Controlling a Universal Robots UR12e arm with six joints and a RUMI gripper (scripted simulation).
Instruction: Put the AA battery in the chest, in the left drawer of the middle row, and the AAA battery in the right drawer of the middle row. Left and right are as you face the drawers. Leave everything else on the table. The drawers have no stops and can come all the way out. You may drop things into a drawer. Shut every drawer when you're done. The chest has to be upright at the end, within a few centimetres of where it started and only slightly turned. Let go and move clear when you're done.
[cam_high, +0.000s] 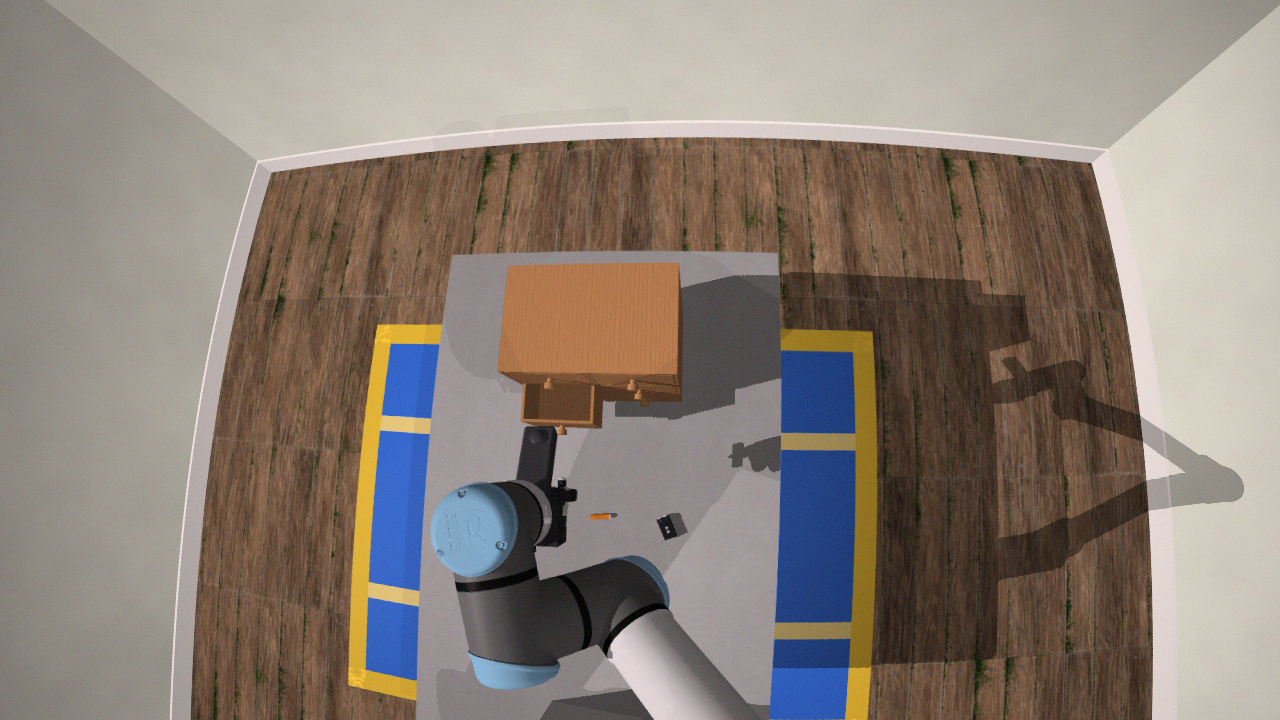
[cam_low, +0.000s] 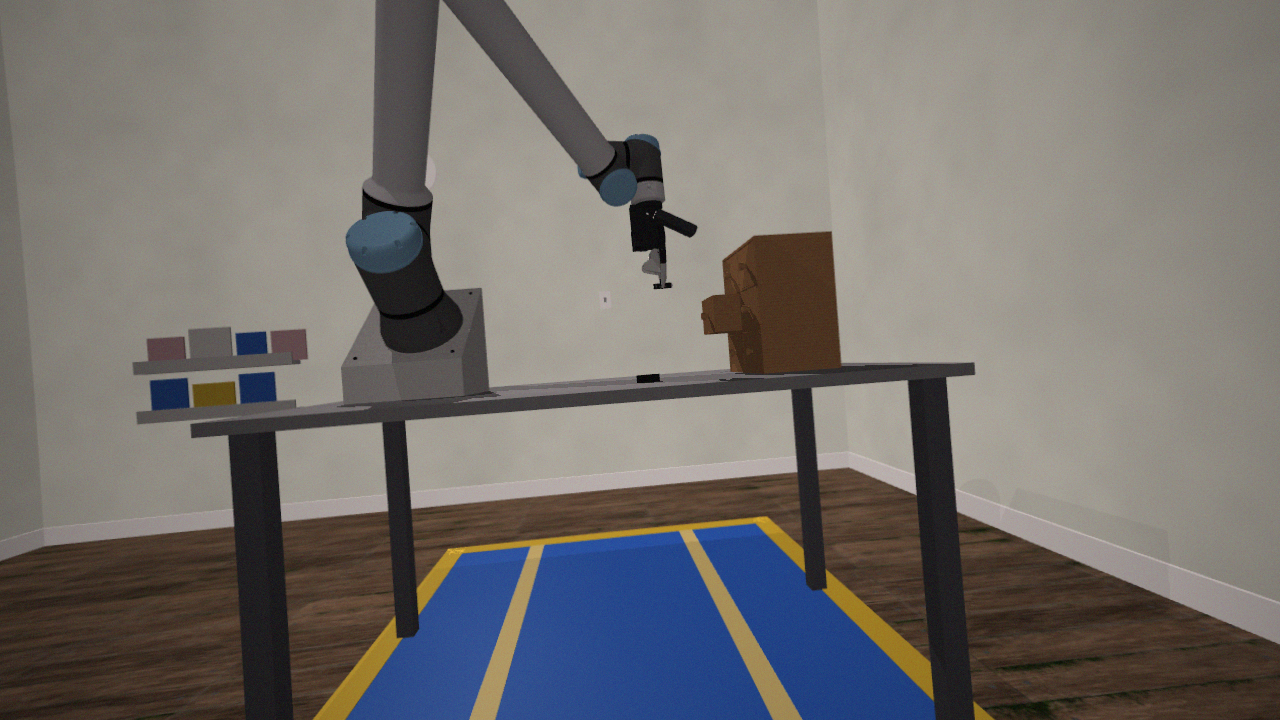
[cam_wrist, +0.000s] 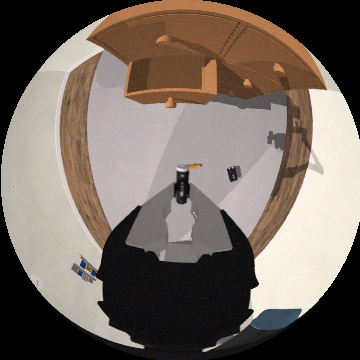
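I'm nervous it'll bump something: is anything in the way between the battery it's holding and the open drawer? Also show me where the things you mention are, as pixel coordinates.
Nothing visible stands between the black battery (cam_high: 561, 486) (cam_low: 659, 285) (cam_wrist: 182, 187) and the open drawer (cam_high: 559, 421) (cam_low: 721, 315) (cam_wrist: 170, 95), which sits slightly lower.
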